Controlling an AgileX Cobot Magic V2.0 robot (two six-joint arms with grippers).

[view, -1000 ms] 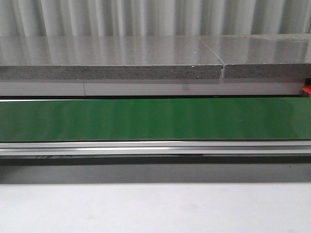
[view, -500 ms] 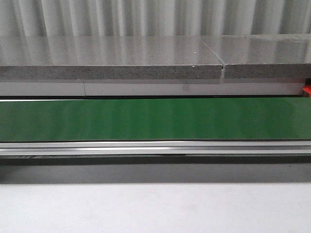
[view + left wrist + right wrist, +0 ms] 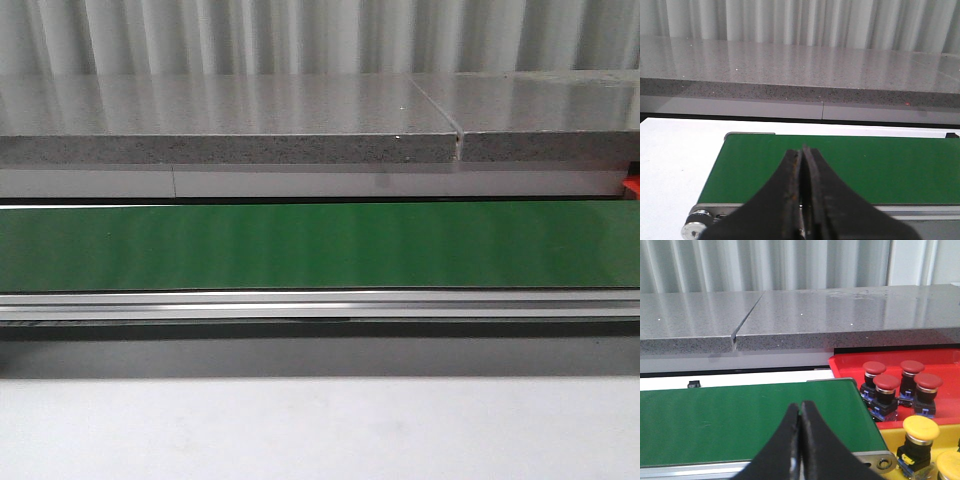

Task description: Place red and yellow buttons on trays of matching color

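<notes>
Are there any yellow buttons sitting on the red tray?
No, the red tray holds only four red buttons; the yellow buttons sit on the yellow tray.

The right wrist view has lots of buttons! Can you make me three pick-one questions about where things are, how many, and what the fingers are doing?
1. The round red-capped buttons stand in:
A. the red plastic tray
B. the green conveyor belt
C. the grey stone counter

2. Red-capped buttons in view:
A. one
B. four
C. seven

3. The right gripper black fingers are:
A. wide open
B. holding a button
C. shut, empty

Answers: 1 A, red tray floor surrounds them. 2 B, four red caps show. 3 C, the tips meet with nothing between.
</notes>
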